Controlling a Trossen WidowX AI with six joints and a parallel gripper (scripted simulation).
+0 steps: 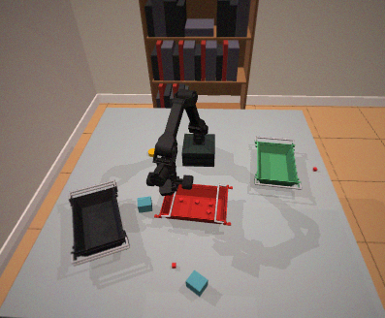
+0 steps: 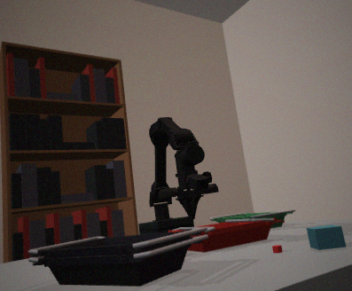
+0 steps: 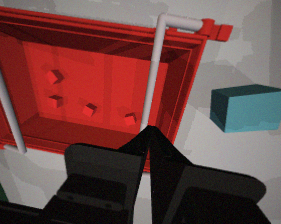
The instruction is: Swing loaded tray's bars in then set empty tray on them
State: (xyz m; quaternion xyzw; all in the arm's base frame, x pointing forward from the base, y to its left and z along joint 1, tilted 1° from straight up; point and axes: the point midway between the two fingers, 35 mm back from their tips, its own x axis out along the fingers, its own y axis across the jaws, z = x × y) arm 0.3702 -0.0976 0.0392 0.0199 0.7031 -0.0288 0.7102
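Note:
The red tray (image 1: 194,213) (image 2: 239,235) (image 3: 91,60) stands on the table with several small red blocks (image 1: 197,202) (image 3: 89,110) inside. One wire bar (image 1: 217,201) (image 3: 8,107) and the other wire bar (image 1: 171,206) (image 3: 151,75) both lie across its top, one near each end. My gripper (image 2: 192,222) (image 3: 151,129) is shut, its tips together above the tray by the bar nearer the teal block, with no bar seen between them. An empty green tray (image 1: 276,165) and an empty black tray (image 1: 97,220) (image 2: 106,266) stand apart, their bars out at the ends.
A teal block (image 1: 144,204) (image 3: 251,112) lies between the black and red trays. Another teal block (image 1: 196,282) (image 2: 326,237) and a small red cube (image 1: 174,265) (image 2: 277,248) are at the front. A small red piece (image 1: 315,169) lies beyond the green tray. A yellow piece (image 1: 151,152) lies behind the arm.

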